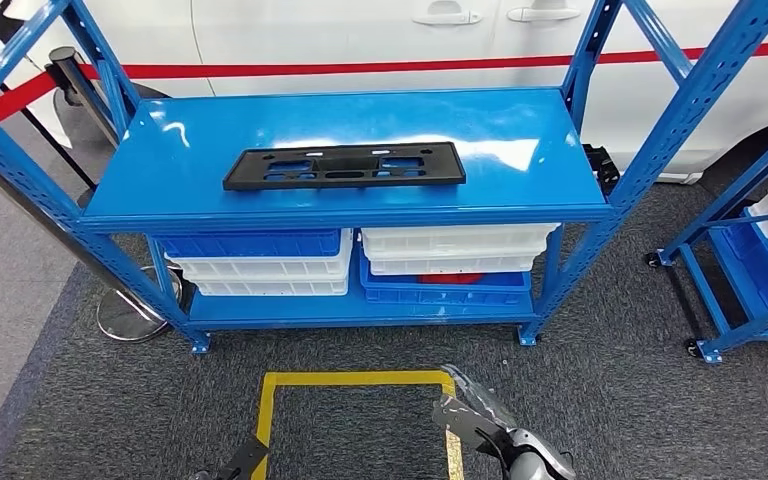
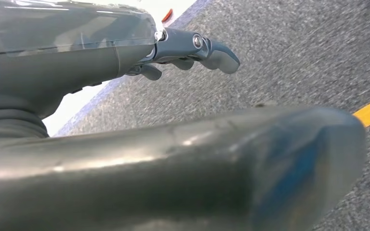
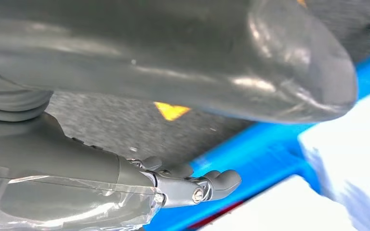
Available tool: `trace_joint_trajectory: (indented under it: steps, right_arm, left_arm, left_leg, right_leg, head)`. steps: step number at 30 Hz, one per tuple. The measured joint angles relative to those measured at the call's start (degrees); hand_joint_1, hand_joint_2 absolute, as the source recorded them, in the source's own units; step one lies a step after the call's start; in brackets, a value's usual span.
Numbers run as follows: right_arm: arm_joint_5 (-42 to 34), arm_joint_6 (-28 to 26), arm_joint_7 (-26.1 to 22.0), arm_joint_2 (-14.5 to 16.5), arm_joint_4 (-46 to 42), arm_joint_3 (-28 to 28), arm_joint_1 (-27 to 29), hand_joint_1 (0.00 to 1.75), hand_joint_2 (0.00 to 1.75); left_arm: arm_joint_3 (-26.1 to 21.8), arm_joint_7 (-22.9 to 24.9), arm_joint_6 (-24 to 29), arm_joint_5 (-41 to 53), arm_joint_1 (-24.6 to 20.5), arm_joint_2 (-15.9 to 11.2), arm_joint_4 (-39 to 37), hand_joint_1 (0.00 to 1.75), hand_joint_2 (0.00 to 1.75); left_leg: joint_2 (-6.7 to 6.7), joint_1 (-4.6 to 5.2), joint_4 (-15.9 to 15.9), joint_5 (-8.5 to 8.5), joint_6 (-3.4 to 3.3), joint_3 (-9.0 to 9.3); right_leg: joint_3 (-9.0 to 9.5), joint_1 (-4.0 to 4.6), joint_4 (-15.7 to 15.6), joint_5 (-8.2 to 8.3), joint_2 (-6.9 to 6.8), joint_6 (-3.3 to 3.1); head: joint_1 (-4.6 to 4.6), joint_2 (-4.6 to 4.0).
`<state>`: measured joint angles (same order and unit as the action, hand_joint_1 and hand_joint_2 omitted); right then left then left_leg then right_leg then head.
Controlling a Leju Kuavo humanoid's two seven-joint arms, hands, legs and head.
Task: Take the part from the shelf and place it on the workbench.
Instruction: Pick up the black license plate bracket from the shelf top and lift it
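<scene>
We see the part [image 1: 344, 165], a long flat black plate with several cut-outs, lying on the top board of the blue shelf [image 1: 520, 120]. Its long axis runs left to right across the board, roughly parallel to the shelf's front edge, with the right end sitting slightly farther back than the left. It lies flat, near the middle of the board and a little toward the front, touching nothing else.

On the lower level of the shelf stand stacked bins: a blue bin [image 1: 250, 243] over white bins [image 1: 260, 275] on the left, white bins [image 1: 455, 245] over a blue bin [image 1: 445, 288] on the right. Something red shows through the blue bin on the right, but we cannot make out what it is.

The right robot hand [image 1: 505, 435] appears low in the head view, above the dark carpet beside the yellow floor marking [image 1: 350, 380], well apart from the shelf. In its wrist view the right robot hand [image 3: 188, 185] has its fingers extended and gently bent, holding nothing. The left robot hand [image 2: 192, 50] likewise shows its fingers stretched out and apart over the carpet, with nothing in them; in the head view just a dark sliver of that arm is cut off at the bottom edge. Both wrist views are blurred and largely blocked by the thick grey thumbs.

Behind the shelf stands a white car [image 1: 360, 30] with a red barrier belt stretched in front of it.
</scene>
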<state>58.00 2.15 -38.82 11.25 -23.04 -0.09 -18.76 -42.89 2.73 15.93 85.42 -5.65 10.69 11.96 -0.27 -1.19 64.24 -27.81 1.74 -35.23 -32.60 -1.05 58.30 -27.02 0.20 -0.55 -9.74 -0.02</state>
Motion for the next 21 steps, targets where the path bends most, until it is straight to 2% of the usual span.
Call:
trace_joint_trajectory:
  steps: [1,2,5,6,8,10,11,12,13,15,16,17,18,21]
  right_arm:
    - [-1.52,0.21,-0.19,-0.06,-0.82,1.28,0.01,0.0,0.0]
    - [-3.04,0.31,-0.32,-0.21,-1.72,2.68,0.02,0.0,0.0]
    - [-7.65,0.33,-0.58,-0.96,-4.69,7.06,0.01,0.0,0.0]
    - [-9.08,0.27,-0.62,-1.31,-5.77,8.47,0.0,0.0,0.0]
    - [-11.89,0.02,-0.71,-2.21,-8.3,11.45,-0.01,0.0,0.0]
    - [-14.32,-0.38,-0.77,-3.21,-11.0,14.16,0.11,0.0,0.0]
    - [-15.28,-0.62,-0.77,-3.7,-12.37,15.25,0.23,0.0,0.0]
    - [-16.17,-0.9,-0.75,-4.21,-13.87,16.29,0.32,0.0,0.0]
    - [-17.0,-1.19,-0.7,-4.71,-15.43,17.3,0.38,0.0,0.0]
    - [-18.68,-1.81,-0.49,-5.75,-18.74,19.46,0.35,0.0,0.0]
    - [-19.51,-2.11,-0.35,-6.21,-20.3,20.54,0.34,0.0,0.0]
    - [-20.33,-2.4,-0.2,-6.62,-21.77,21.59,0.34,0.0,0.0]
    - [-21.12,-2.67,-0.06,-7.0,-23.05,22.54,0.39,0.0,0.0]
    - [-22.86,-3.29,0.34,-7.79,-26.09,24.51,0.59,0.0,0.0]
  left_arm:
    - [0.0,-0.01,-0.01,0.04,-0.05,0.0,-0.03,0.0,0.0]
    - [0.0,-0.01,-0.03,0.09,-0.07,0.01,-0.07,0.0,0.0]
    - [-0.09,-0.01,-0.1,0.15,0.04,0.02,-0.21,0.0,0.0]
    - [-0.16,-0.01,-0.11,0.15,0.07,0.02,-0.24,0.0,0.0]
    - [-0.31,-0.01,-0.11,0.14,0.0,0.03,-0.27,0.0,0.0]
    - [-0.38,-0.02,-0.1,0.13,-0.02,0.04,-0.29,0.0,0.0]
    - [-0.4,-0.02,-0.1,0.1,0.03,0.04,-0.3,0.0,0.0]
    - [-0.44,-0.02,-0.1,0.05,0.07,0.04,-0.31,0.0,0.0]
    - [-0.47,-0.03,-0.1,0.0,0.09,0.05,-0.31,0.0,0.0]
    - [-0.58,-0.1,-0.09,-0.13,0.08,0.12,-0.32,0.0,0.0]
    - [-0.66,-0.14,-0.07,-0.17,0.06,0.18,-0.34,0.0,0.0]
    - [-0.73,-0.17,-0.04,-0.22,0.04,0.23,-0.36,0.0,0.0]
    - [-0.79,-0.19,-0.02,-0.26,0.04,0.28,-0.38,0.0,0.0]
    - [-0.86,-0.2,0.06,-0.31,0.08,0.32,-0.4,0.0,0.0]
  left_leg:
    - [-0.01,0.05,-3.15,1.02,-0.16,1.42]
    - [-0.03,0.15,-4.87,1.31,-0.39,2.14]
    - [-0.08,0.31,-5.69,1.21,-1.57,2.19]
    - [-0.06,0.25,-5.9,1.36,-2.03,2.25]
    - [0.0,0.14,-6.29,1.62,-2.83,2.39]
    - [0.0,0.29,-6.31,1.62,-3.19,2.37]
    - [-0.01,0.37,-6.28,1.59,-3.25,2.38]
    - [-0.05,0.45,-6.24,1.54,-3.31,2.43]
    - [-0.1,0.52,-6.19,1.48,-3.33,2.54]
    - [-0.18,0.7,-6.13,1.25,-3.22,2.83]
    - [-0.22,0.84,-6.05,1.11,-3.06,2.88]
    - [-0.23,0.94,-6.01,1.04,-2.84,2.84]
    - [-0.22,0.99,-6.03,1.02,-2.58,2.75]
    - [-0.14,0.99,-5.91,0.62,-1.66,2.61]
  right_leg:
    - [-0.05,0.06,0.2,-0.14,0.07,0.28]
    - [-0.16,0.15,0.32,-0.19,0.11,0.57]
    - [-0.44,0.18,0.31,-0.15,0.1,1.41]
    - [-0.63,0.1,0.85,-0.65,0.07,1.65]
    - [-2.73,-0.03,5.6,-3.58,0.01,2.04]
    - [-6.5,-0.02,13.45,-7.07,-0.01,2.25]
    - [-7.9,-0.02,16.15,-7.71,-0.01,2.28]
    - [-8.4,-0.01,16.83,-7.19,-0.01,2.21]
    - [-7.85,0.04,15.32,-5.64,-0.01,2.03]
    - [-4.48,0.34,7.73,-1.3,0.01,1.27]
    - [-2.84,0.53,4.11,0.1,0.0,0.91]
    - [-1.81,0.72,1.69,0.79,0.0,0.65]
    - [-1.47,0.88,0.69,0.78,0.01,0.52]
    - [-1.24,0.58,-0.17,0.97,0.04,0.08]
  head:
    - [0.01,0.0]
    - [0.01,0.0]
    - [0.02,0.0]
    - [0.02,0.0]
    - [0.02,0.0]
    - [0.02,0.0]
    - [0.02,0.0]
    - [0.02,0.0]
    - [0.02,0.0]
    - [0.02,0.0]
    - [0.02,0.0]
    - [0.02,0.0]
    - [0.02,0.0]
    - [0.02,0.0]
